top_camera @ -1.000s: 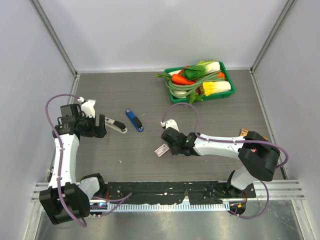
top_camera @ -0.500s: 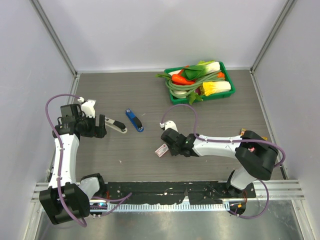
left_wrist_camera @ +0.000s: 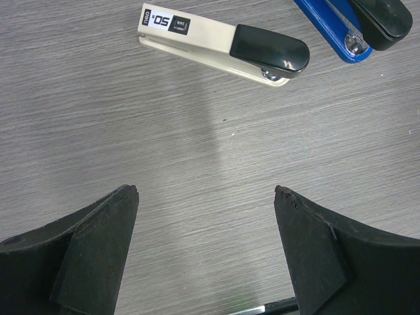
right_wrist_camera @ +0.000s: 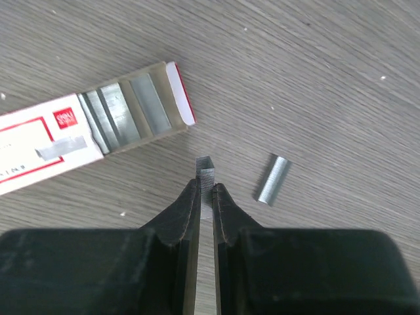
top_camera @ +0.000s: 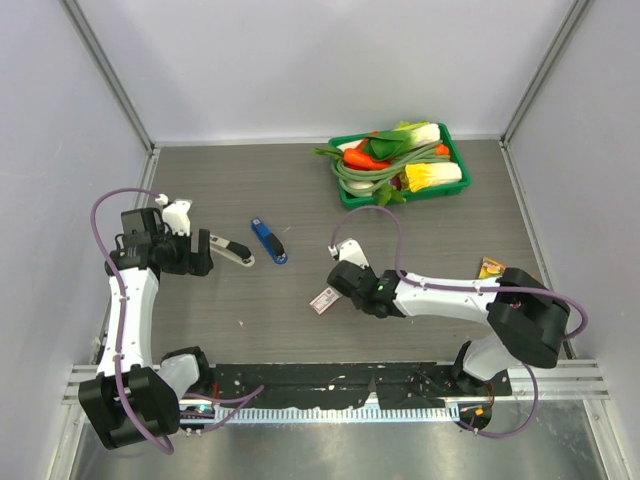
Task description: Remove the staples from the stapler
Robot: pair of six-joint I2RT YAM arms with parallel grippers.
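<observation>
My right hand (right_wrist_camera: 206,190) is clamped on a short strip of staples (right_wrist_camera: 205,169), pinched by its lower end so most of the strip stands clear ahead of the fingertips, low over the table (right_wrist_camera: 341,79). It sits just beside the open end of the white-and-red staple box (right_wrist_camera: 98,128), which I take to be the drop-off spot. A second loose strip (right_wrist_camera: 272,178) lies on the wood to the right. My left hand (left_wrist_camera: 205,193) is spread wide and holds nothing, hanging short of the cream stapler (left_wrist_camera: 223,44), probably ready to steady it; the blue stapler (left_wrist_camera: 331,26) lies just beyond.
</observation>
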